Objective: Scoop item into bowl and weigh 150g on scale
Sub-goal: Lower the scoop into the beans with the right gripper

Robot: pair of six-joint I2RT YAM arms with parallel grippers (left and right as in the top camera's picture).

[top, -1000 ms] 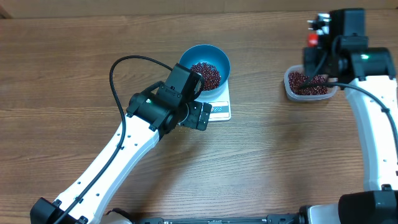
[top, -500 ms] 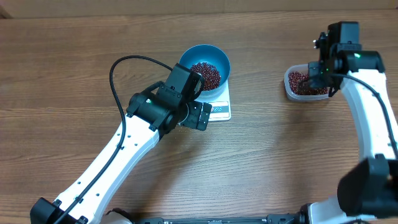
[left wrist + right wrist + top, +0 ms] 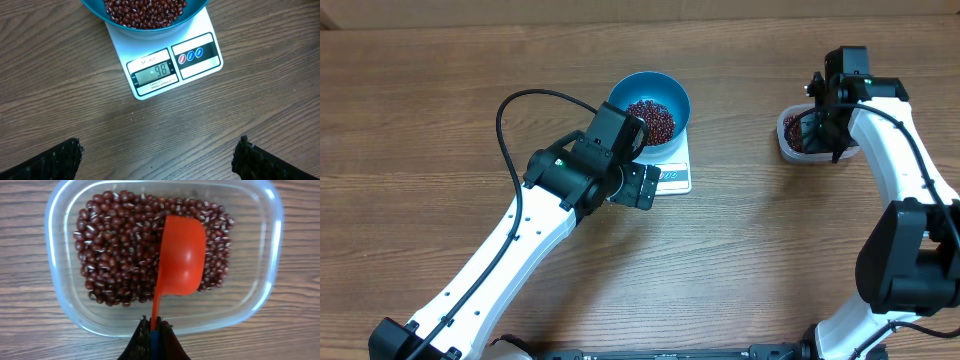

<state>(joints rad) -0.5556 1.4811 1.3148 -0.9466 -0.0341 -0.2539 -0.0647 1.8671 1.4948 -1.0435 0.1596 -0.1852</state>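
Overhead: Noted blue bowl point(image 3: 649, 92) seated on the white scale point(image 3: 675, 178), holding a mound of red-brown beans point(image 3: 652, 118). Found left gripper point(image 3: 640, 187) just in front of the scale, over bare table point(image 3: 750, 260). Saw clear tub point(image 3: 788, 142) well to the right, partly hidden under right gripper point(image 3: 825, 125).

Left wrist: Read 98 on the scale display. Saw bowl overhanging the scale's far end, beans heaped inside. Recorded fingers point(image 3: 55, 160) spread wide at both lower corners, gripping nothing.

Right wrist: Found tub bottom mostly covered with beans. Saw red scoop point(image 3: 182, 255) lying over them, handle pinched between right gripper's closed jaws.
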